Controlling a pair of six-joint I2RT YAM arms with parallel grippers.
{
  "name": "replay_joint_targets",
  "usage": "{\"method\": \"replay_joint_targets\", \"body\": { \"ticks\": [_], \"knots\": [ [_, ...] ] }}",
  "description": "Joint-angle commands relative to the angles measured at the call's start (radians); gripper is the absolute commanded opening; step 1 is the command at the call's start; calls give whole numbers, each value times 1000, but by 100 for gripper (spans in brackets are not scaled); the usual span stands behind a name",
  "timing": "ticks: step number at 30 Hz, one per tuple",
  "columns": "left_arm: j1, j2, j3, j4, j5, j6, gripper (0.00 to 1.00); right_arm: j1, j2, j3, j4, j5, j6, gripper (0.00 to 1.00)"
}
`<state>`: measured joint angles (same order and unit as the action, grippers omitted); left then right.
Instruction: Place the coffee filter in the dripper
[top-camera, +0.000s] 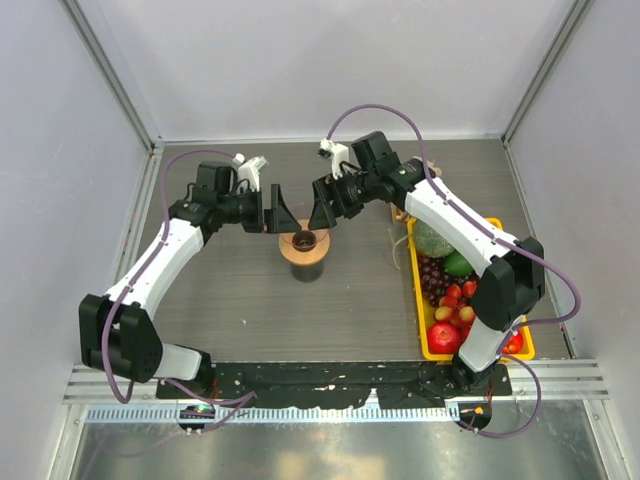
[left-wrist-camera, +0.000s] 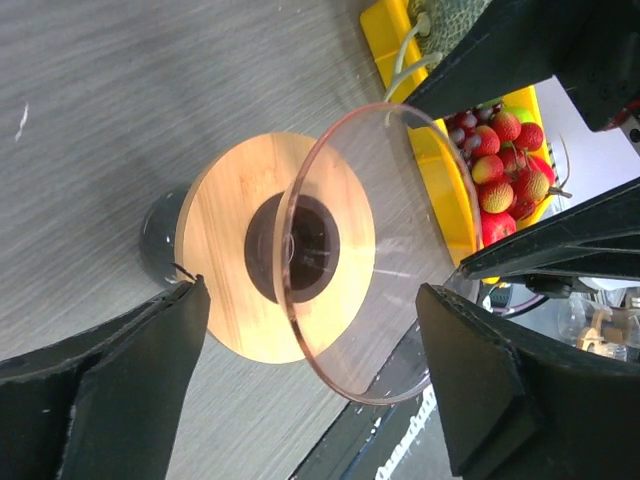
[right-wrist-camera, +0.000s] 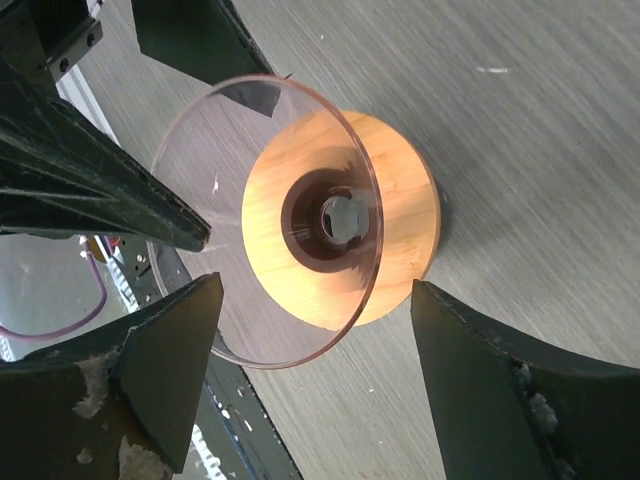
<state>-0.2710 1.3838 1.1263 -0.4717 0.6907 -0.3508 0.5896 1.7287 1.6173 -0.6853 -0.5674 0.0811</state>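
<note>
Dripper (top-camera: 304, 243) sat upright on the surface with the coffee filter seen in it; my left pincer (top-camera: 277, 215) and right pincer (top-camera: 322, 208) flanked it wide open, empty, so drawing the arms away seemed next.

- No text, label, brand, number or sign can be read in any of the three views.
- A small multicoloured patch (top-camera: 196, 411) sits on the ridged metal rail (top-camera: 330, 410) at the near left edge of the grey tabletop (top-camera: 230, 300). It is too small to tell whether it carries print.
</note>
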Motion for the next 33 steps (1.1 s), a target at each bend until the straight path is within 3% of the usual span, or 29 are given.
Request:
{"method": "replay_joint_targets", "body": {
  "ticks": [1, 10, 14, 18, 22, 33],
  "knots": [
    [7, -38, 79, 22, 0, 15, 99, -31, -58, 78, 9, -38, -14, 86],
    [98, -190, 106, 51, -40, 26, 99, -200, -239, 21, 7, -34, -105, 92],
    [127, -307, 55, 56, -92, 48, 99, -235, -366, -109, -11, 194, -220, 90],
    [131, -406, -11, 93, -120, 61, 99, -235, -431, -264, 59, 415, -300, 80],
    [131, -451, -59, 128, -131, 33, 99, -229, -390, -290, 84, 540, -308, 66],
    [130, -451, -69, 133, -141, -2, 99, -214, -196, -292, 208, 670, -83, 61]
  ]
}}
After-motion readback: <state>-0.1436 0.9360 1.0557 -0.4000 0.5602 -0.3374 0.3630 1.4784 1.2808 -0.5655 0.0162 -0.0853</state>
